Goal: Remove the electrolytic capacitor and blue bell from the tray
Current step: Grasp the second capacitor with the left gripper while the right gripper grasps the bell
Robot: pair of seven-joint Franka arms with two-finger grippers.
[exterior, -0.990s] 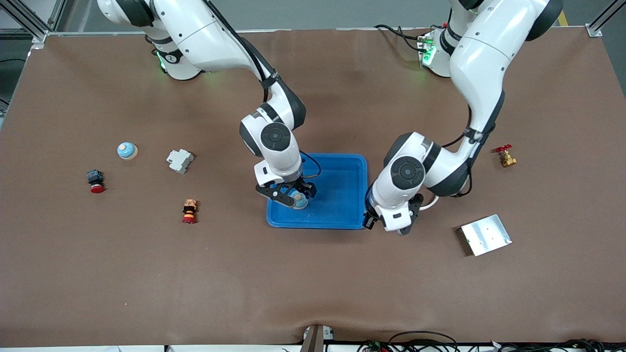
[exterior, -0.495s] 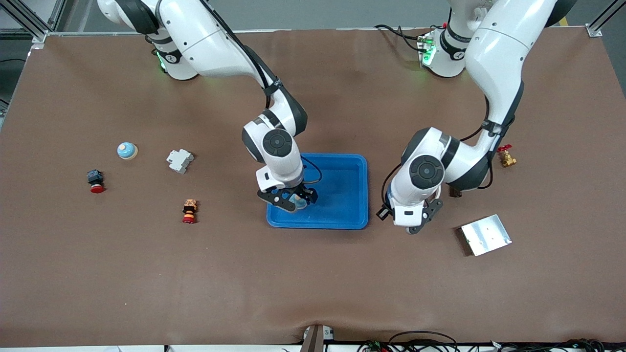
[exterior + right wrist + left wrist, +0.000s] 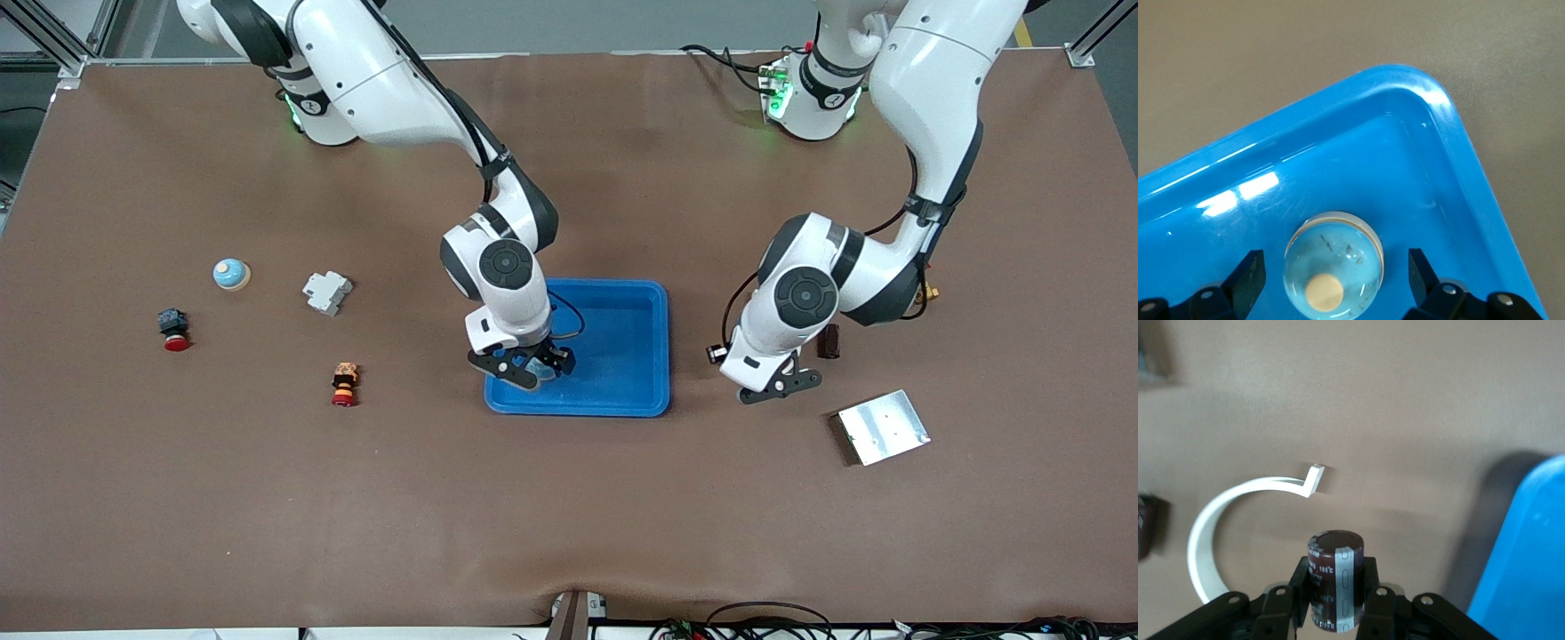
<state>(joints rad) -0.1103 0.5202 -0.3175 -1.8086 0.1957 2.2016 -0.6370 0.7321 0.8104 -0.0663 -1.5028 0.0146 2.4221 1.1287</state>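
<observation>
Now your left tool (image 3: 1336, 603) pinches the dark brown cylindrical electrolytic capacitor (image 3: 1335, 579) upright over bare brown surface (image 3: 569, 516), clear of the bright blue plastic tray (image 3: 622, 400), so it could go down there (the square silver metal plate (image 3: 882, 427) lies near). Your right tool (image 3: 1331, 280) is spread around the pale blue dome bell (image 3: 1334, 265), which sits in a tray corner; judge the rim close, so lift it straight up.

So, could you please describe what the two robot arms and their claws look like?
Both arms are glossy white with rounded segments, dark grey joint bands and round black caps on the wrist joints. Black cables run along the forearms, and green lights glow at the bases. The left claw and right claw are black two-finger units on white wrist housings.
</observation>
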